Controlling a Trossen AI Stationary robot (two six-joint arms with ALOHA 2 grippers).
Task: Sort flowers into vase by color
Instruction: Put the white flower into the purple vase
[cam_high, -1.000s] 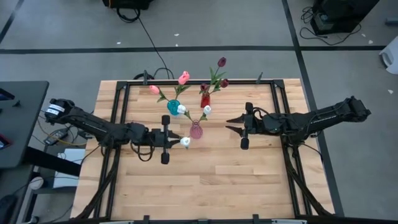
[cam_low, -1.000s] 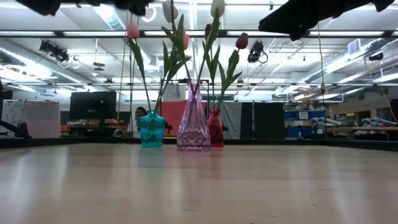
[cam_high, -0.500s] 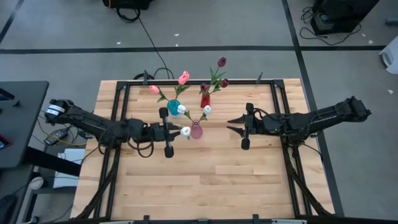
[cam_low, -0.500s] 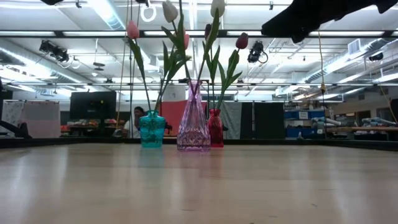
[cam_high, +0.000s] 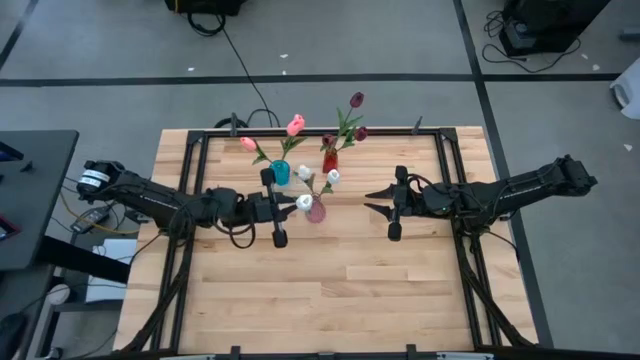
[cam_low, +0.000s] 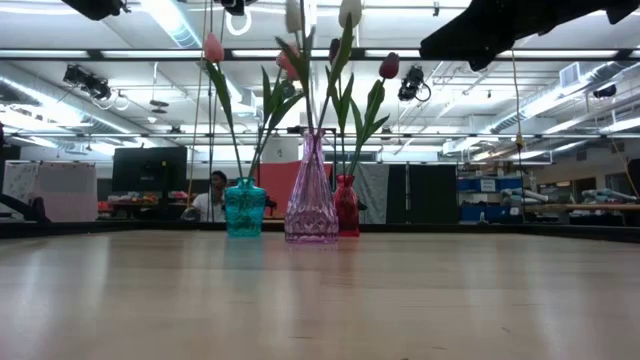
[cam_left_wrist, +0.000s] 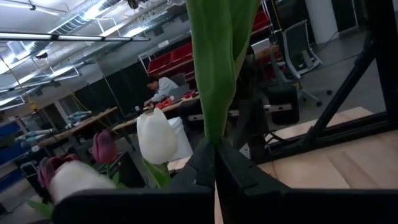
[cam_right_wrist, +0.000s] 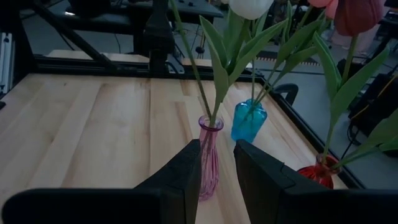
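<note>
High view: left end effector (cam_high: 279, 206) closed on a white tulip (cam_high: 303, 202) just beside the pink vase (cam_high: 315, 210) on the tabletop (cam_high: 330, 280); right end effector (cam_high: 392, 208) part open, empty, well apart. Left wrist view: fingers (cam_left_wrist: 236, 171) pinched on the thin green stem (cam_left_wrist: 217, 68). Likely light, flexible and top-heavy, so best gripped low on the stem, never at the head.

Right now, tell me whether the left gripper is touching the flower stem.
Touching. In the left wrist view the left gripper is shut on the green stem, which rises from between its closed fingers.
</note>
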